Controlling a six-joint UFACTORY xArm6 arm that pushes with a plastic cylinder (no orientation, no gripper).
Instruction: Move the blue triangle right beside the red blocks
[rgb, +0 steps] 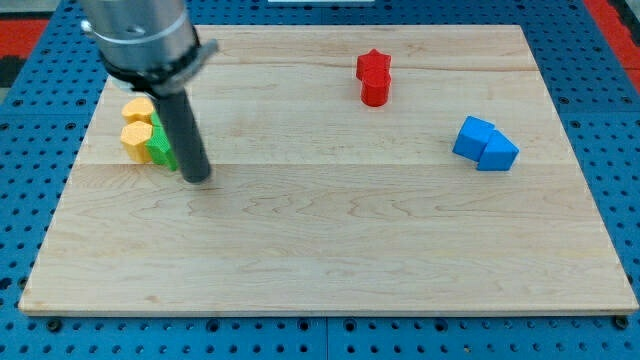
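Wooden board (330, 250) fills most of the view, lying on a blue pegboard table (610, 130). Arm's metal housing (140, 35) at the view's top left, dark rod (183, 130) coming down from it. My tip (197, 179) sits on the board at the left side, touching or just beside the green block (160, 148); it carries nothing, no jaws to open or close.

Blue blocks at the view's right: blue triangle (497, 152) touching a blue cube (473, 137) on its upper left, both well apart from my tip. Red blocks at the view's top centre-right: red star (373, 66) with a red cylinder (375, 92) just below it, touching. Blue triangle is well apart from the red pair, down and to the view's right of them.

Left cluster: two orange blocks, upper (138, 109) and lower (136, 139), hexagon-ish, stacked along the view's vertical, touching. Green block just right of them, partly hidden by the rod, shape unclear.
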